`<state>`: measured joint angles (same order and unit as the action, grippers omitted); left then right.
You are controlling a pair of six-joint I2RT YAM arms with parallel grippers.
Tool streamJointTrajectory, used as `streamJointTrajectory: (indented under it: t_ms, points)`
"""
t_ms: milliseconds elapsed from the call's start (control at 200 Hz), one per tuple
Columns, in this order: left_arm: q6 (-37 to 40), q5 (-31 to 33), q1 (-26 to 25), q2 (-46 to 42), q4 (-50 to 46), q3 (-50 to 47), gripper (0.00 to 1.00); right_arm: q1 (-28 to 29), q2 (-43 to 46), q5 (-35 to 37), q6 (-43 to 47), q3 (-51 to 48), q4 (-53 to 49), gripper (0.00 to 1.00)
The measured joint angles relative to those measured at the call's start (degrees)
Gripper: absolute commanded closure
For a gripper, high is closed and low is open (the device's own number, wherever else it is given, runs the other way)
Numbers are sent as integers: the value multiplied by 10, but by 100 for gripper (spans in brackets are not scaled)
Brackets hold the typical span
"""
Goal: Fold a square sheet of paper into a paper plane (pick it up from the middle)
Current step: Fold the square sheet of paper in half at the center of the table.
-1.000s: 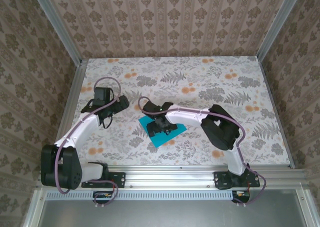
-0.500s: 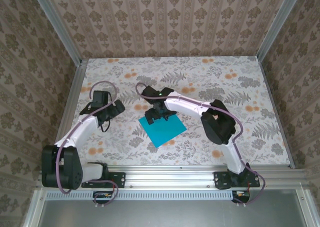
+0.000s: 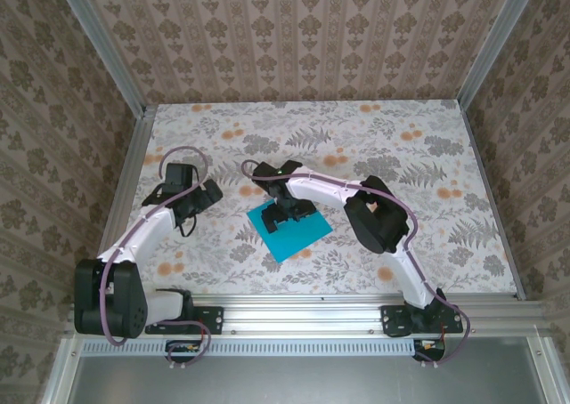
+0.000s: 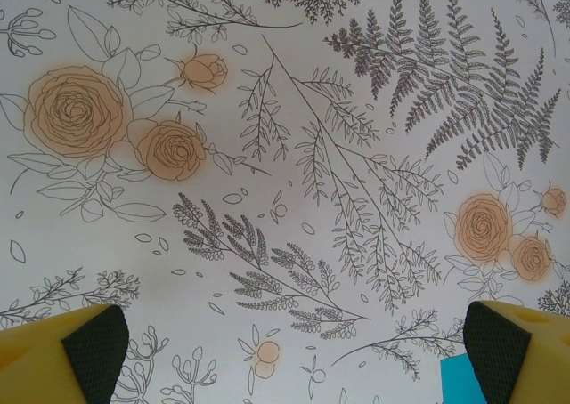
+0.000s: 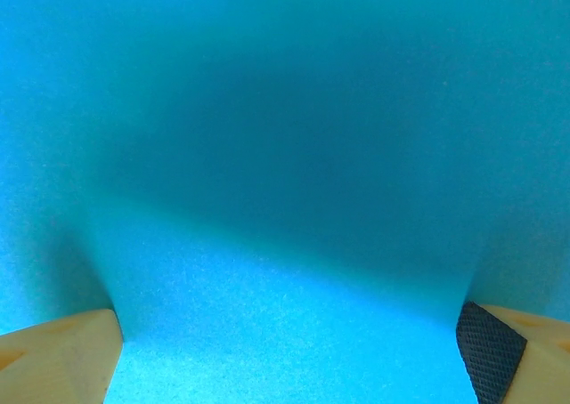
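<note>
We find the square sheet of paper (image 3: 305, 235) lying flat on the floral tabletop (image 3: 419, 164), near its middle. We judge the sheet light, limp, easily creased and prone to sliding, and best pinched at its centre. The right gripper (image 3: 289, 210) sits upon it, fingers (image 5: 62, 355) spread, grasping nothing. The left gripper (image 3: 205, 194) hovers beside the sheet, likewise spread and empty. We see no obstruction.

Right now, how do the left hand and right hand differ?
The left hand is over bare floral table, beside the blue paper; the right hand is over the paper itself. The left hand's camera sees the table from some height; the right hand's sees the paper very close. Both are open.
</note>
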<state>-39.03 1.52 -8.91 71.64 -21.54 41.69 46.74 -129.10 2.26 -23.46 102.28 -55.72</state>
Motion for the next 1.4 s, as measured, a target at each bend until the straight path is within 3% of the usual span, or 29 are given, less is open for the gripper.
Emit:
streamJointTrajectory:
  t_ms: [360,590,735,940,1235,1400]
  points:
    - [0,0,0,0,0,0,0,0,-4,0,9,5,-2,14]
    - [0,0,0,2,0,0,0,0,-4,3,9,5,1,31]
    - [0,-1,0,7,0,0,0,-1,5,-7,5,-6,17,51]
    - [0,-13,0,7,5,-5,0,-14,72,-94,-23,-72,97,62]
    - [-11,-89,-7,7,63,-33,10,-94,205,-263,-112,-214,313,66]
    - [-25,-137,-38,20,119,-43,18,-143,203,-290,-150,-288,389,66]
